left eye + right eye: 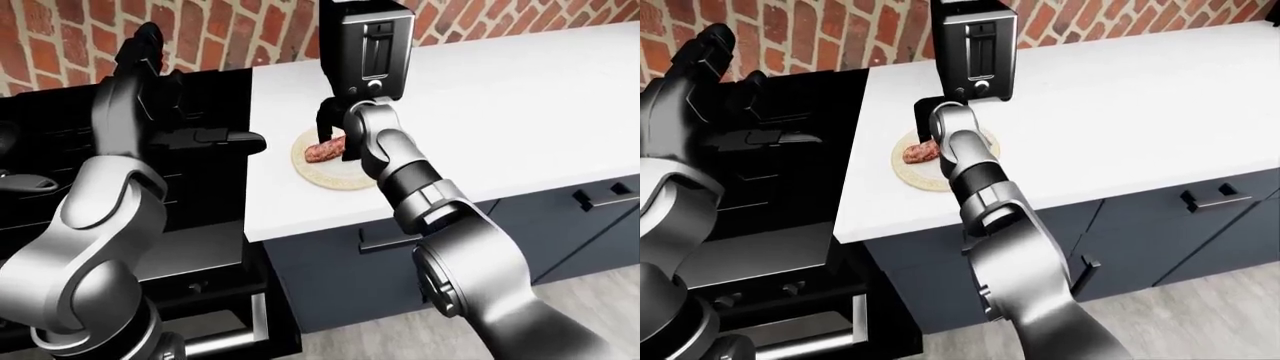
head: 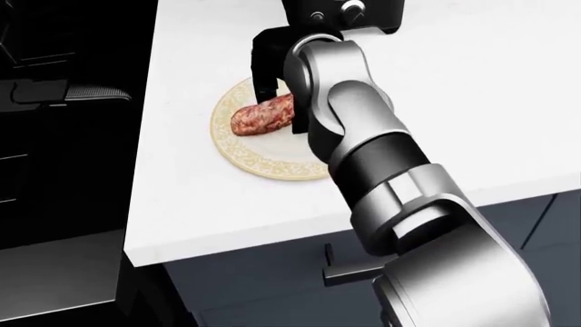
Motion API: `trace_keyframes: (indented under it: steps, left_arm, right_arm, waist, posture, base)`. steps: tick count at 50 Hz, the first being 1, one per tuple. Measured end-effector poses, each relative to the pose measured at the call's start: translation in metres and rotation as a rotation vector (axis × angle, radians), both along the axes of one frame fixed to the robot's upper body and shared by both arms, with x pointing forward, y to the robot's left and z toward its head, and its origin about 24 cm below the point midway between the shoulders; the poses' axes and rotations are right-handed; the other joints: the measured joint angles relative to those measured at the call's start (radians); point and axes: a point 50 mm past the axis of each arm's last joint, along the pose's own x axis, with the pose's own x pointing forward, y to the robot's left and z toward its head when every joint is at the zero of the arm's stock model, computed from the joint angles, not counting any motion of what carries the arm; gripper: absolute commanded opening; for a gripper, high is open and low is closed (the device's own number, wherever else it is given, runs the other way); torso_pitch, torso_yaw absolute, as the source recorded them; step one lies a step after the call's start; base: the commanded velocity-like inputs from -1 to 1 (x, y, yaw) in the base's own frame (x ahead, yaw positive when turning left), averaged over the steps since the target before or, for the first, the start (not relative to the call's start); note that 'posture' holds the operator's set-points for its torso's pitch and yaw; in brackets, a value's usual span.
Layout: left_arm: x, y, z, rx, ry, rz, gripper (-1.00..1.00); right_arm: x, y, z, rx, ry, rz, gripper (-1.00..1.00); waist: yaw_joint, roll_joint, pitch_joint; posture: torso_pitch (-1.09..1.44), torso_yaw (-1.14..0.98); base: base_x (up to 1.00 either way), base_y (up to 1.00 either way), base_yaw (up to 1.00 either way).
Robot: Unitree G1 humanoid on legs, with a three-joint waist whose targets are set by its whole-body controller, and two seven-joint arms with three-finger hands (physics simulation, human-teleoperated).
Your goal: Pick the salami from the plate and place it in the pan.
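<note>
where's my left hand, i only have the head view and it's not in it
Observer: The left hand is raised at the left-eye view's upper left, over the black stove, holding nothing.
Operator: anything behind the plate i could bump
Observer: A toaster stands just above the plate; your view shows only its base.
Operator: is the pan around
Observer: A dark handle points toward the counter from the stove side. It may be the pan's, but the body is hidden.
Operator: what's past the counter
Observer: A red brick wall.
</note>
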Motion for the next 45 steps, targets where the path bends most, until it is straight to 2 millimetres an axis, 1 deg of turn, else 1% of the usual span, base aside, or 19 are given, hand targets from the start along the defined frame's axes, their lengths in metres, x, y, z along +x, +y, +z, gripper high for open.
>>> trace_keyframes:
  steps: [5,7,8,9,10,18,29,33,40,45]
  left_arm:
    - [0.0,0.0,-0.001,0.0,0.002,-0.001,1.0]
    - [0.0,0.0,-0.001,0.0,0.003,-0.001,1.0]
    - [0.0,0.0,-0.001,0.0,0.002,-0.001,1.0]
    - [0.0,0.0,-0.001,0.001,0.002,-0.002,1.0]
    - [0.0,0.0,0.0,0.001,0.001,-0.002,1.0]
    - [0.0,-0.001,0.0,0.002,0.0,-0.003,1.0]
    - [0.0,-0.002,-0.001,0.003,0.001,-0.006,1.0]
    - [0.0,-0.003,-0.002,0.005,0.001,-0.008,1.0]
    - [0.0,-0.002,-0.001,0.005,0.001,-0.006,1.0]
    - [0.0,-0.002,-0.002,0.006,0.005,-0.005,1.0]
  right_arm:
    - [0.0,0.001,0.0,0.002,-0.005,-0.001,-0.35]
    - [0.0,0.001,-0.001,0.002,-0.01,0.001,-0.53]
    - [0.0,0.001,-0.001,0.001,-0.013,0.001,-0.84]
    - [0.0,0.001,-0.001,0.001,-0.016,0.002,-0.98]
    - [0.0,0.001,-0.001,0.002,-0.018,0.001,-1.0]
    - [0.001,0.0,0.004,0.005,-0.01,-0.007,-1.0]
    - [0.002,0.0,0.036,0.013,-0.07,-0.009,-1.0]
    - [0.001,0.0,0.041,0.014,-0.077,-0.008,-1.0]
    - [0.0,-0.002,0.052,0.019,-0.071,-0.012,-1.0]
    - [-0.002,-0.003,0.069,0.028,-0.073,-0.013,-1.0]
  waist:
    - [0.0,0.001,0.0]
    - [0.0,0.001,-0.001]
    - [0.0,0.001,-0.001]
    - [0.0,0.001,-0.001]
    - [0.001,0.001,-0.001]
    - [0.001,0.001,0.003]
    - [-0.001,0.001,0.004]
    - [-0.001,0.0,0.004]
    - [-0.001,0.0,0.009]
    - [-0.002,0.0,0.012]
  posture:
    - [0.0,0.0]
    - [0.0,0.0]
    - [0.0,0.0]
    - [0.0,0.0]
    - [0.0,0.0]
    - [0.0,0.0]
    - [0.0,0.0]
    - [0.0,0.0]
    - [0.0,0.0]
    - [0.0,0.0]
  base:
    - [0.0,0.0,0.0]
    - [0.0,0.0,0.0]
    - [0.0,0.0,0.0]
    - [0.0,0.0,0.0]
    - [0.0,0.0,0.0]
    - [0.0,0.0,0.0]
    - [0.0,0.0,0.0]
    - [0.0,0.0,0.0]
    - [0.0,0.0,0.0]
    - [0.0,0.0,0.0]
